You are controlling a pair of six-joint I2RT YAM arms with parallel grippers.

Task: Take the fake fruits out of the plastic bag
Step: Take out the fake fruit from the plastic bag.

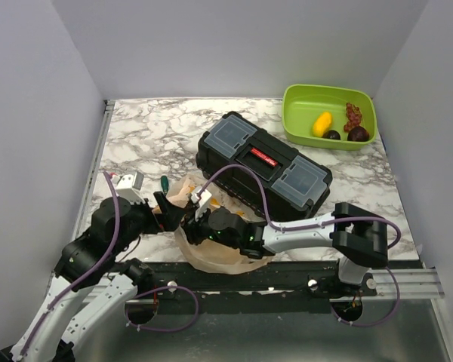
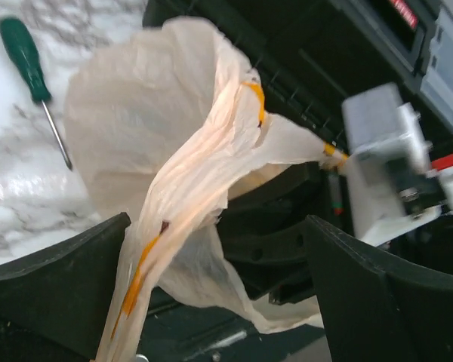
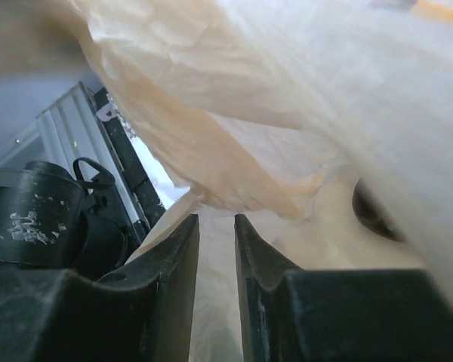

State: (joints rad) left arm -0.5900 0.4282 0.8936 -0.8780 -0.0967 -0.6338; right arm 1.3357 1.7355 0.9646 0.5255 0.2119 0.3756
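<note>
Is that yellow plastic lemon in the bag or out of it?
Out: the lemon lies in the green tub at the far right, away from the bag.

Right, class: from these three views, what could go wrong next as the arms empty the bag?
1. The thin translucent tan plastic bag sits at the marble table's near edge; anything tipped out could roll off.
2. The right gripper could pinch only thin film, which might slip or tear.
3. The green-handled screwdriver lies close by and could get knocked.

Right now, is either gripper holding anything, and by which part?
The right gripper holds nothing; its fingers are parted at the plastic bag. The left gripper is open, straddling the bag.
</note>
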